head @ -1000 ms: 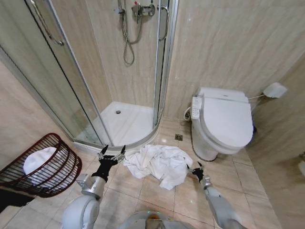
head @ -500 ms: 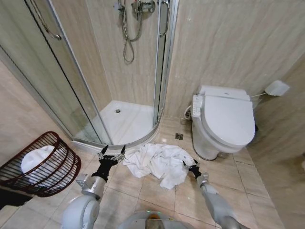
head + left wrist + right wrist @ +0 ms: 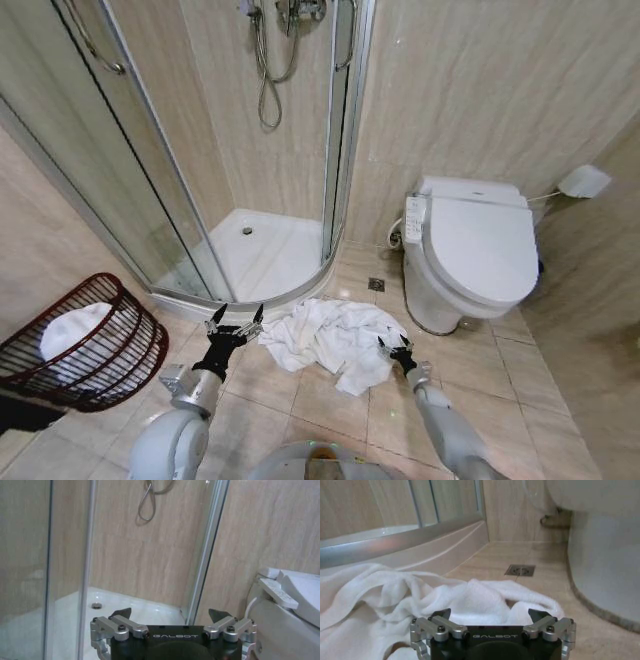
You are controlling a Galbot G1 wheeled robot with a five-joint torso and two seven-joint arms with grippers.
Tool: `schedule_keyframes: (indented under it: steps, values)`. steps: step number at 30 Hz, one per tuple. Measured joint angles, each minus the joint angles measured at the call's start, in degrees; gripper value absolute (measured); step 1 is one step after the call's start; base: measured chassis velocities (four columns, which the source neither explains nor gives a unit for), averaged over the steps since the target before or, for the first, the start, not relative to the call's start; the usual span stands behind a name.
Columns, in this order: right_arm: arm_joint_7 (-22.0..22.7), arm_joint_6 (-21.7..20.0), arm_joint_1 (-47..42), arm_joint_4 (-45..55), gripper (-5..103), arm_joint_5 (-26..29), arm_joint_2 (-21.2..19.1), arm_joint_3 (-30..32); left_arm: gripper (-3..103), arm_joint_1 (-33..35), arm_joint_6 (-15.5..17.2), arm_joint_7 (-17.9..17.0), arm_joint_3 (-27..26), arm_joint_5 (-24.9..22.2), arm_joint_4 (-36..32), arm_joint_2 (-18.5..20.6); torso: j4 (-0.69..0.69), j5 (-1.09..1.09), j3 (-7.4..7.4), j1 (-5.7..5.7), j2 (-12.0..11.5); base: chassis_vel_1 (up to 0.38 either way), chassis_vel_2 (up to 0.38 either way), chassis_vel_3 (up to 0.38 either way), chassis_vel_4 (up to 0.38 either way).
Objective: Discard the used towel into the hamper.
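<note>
A crumpled white towel [image 3: 335, 337] lies on the tiled floor in front of the shower. The right wrist view has the towel [image 3: 445, 600] just beyond the fingertips. My right gripper [image 3: 397, 349] is open at the towel's right edge, close to the floor. My left gripper [image 3: 235, 322] is open, held beside the towel's left edge and apart from it. The hamper [image 3: 80, 345], a reddish-brown wire basket, stands at the far left with white cloth inside. The left wrist view has my left gripper [image 3: 170, 614] open, facing the shower.
A glass shower enclosure [image 3: 230, 150] with a raised white tray [image 3: 265, 255] stands behind the towel. A white toilet [image 3: 470, 255] stands to the right, with a floor drain [image 3: 376, 285] between them. A white wall fixture [image 3: 583, 182] hangs at the far right.
My right gripper has moved left and forward, from beside the towel to its right edge. The head camera has tilted slightly. The left arm has stayed put.
</note>
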Motion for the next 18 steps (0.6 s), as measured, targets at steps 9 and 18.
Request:
schedule_keyframes:
  steps: [9, 18]
  values:
    - [1.7, -0.16, -0.15, -0.29, 100, -0.32, 0.19, -0.12, 100, 0.0, 0.0, 0.0, 0.0, 0.0, 0.0, 0.0, 0.0, 0.0, 0.14, 0.08, 0.24, -0.081, 0.043, 0.084, -0.04]
    - [5.02, -1.19, -0.19, -0.18, 100, -0.36, -0.29, -0.62, 100, -0.02, 0.0, 0.0, 0.0, 0.0, 0.0, 0.0, 0.01, 0.01, 0.24, 0.18, 0.34, -0.175, 0.121, 0.16, -0.116]
